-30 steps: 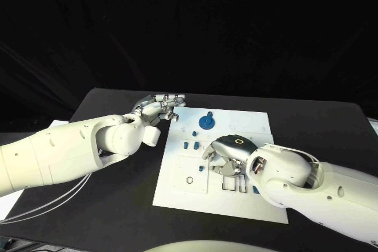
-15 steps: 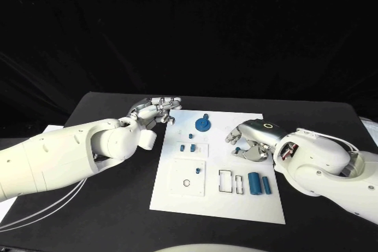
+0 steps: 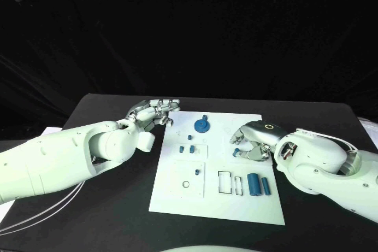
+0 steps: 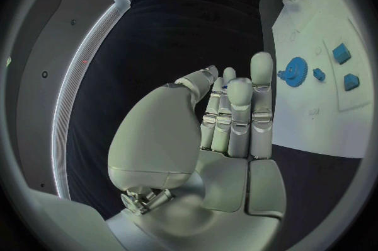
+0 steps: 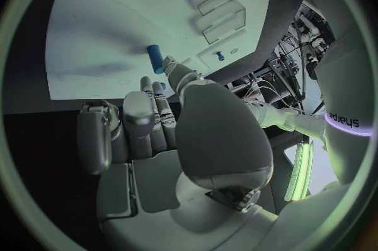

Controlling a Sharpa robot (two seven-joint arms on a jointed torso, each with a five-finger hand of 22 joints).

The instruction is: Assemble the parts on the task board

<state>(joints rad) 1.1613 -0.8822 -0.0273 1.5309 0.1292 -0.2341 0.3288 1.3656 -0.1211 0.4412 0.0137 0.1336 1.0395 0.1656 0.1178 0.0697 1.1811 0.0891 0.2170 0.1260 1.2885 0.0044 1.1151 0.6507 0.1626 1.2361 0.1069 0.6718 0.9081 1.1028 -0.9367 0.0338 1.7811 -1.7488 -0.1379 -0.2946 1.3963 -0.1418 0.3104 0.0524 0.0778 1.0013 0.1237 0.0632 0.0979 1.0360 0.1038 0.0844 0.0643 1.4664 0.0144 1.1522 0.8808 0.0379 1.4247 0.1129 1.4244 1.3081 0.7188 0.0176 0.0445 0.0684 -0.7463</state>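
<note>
Head view: we find the right hand (image 3: 250, 141) at the task board's (image 3: 175, 194) right edge, fingers curled, nothing visibly held (contents partly hidden). Two blue cylinders (image 3: 259, 185) lie just nearer the robot, long axes running away from it. We judge this hand nearer; the left hand (image 3: 154, 111), fingers together and empty, sits well apart.

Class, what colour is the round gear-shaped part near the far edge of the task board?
The gear-shaped part is blue; the left wrist view shows it best.
</note>
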